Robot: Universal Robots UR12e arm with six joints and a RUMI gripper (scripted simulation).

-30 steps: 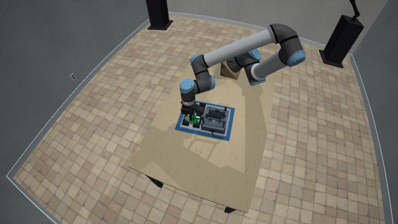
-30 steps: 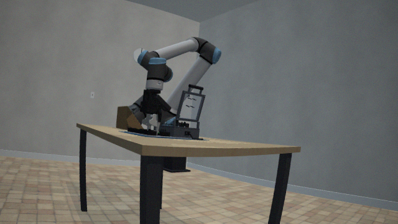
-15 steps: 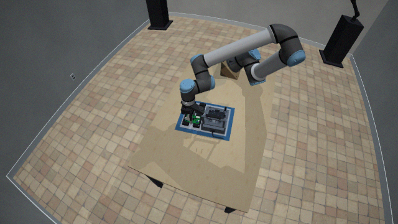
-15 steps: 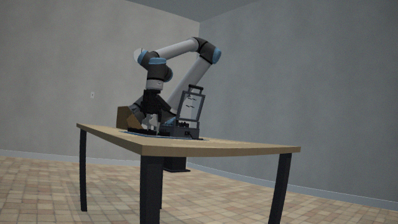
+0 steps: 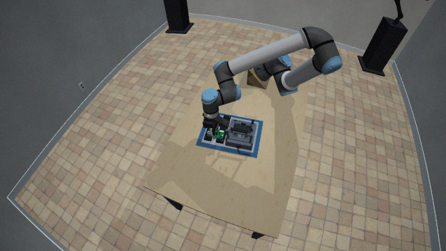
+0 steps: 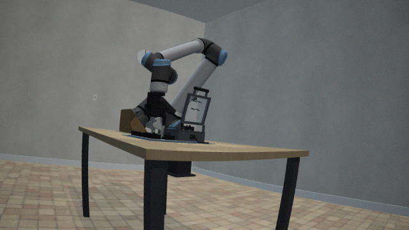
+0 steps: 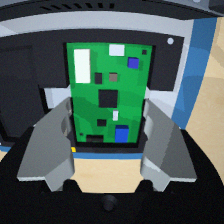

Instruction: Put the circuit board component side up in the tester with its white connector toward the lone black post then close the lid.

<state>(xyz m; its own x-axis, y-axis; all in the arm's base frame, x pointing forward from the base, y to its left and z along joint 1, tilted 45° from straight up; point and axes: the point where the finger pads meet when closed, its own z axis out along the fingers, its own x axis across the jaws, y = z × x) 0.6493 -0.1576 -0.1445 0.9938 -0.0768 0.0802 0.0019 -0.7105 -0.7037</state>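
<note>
The green circuit board (image 7: 109, 92) lies component side up in the black tray, with its white connector (image 7: 81, 65) at the far left corner in the wrist view. My gripper (image 7: 107, 99) is down over the tray and its two grey fingers press on the board's long edges, so it is shut on the board. The board also shows as a green patch under the gripper in the top view (image 5: 219, 134). The tester (image 5: 240, 134) stands just right of the tray, its lid (image 6: 197, 108) raised upright.
Tray and tester sit on a blue mat (image 5: 230, 137) on the wooden table (image 5: 230, 164). A brown wedge block (image 5: 257, 81) stands at the table's far end. Black pillars (image 5: 178, 15) stand on the floor at the back.
</note>
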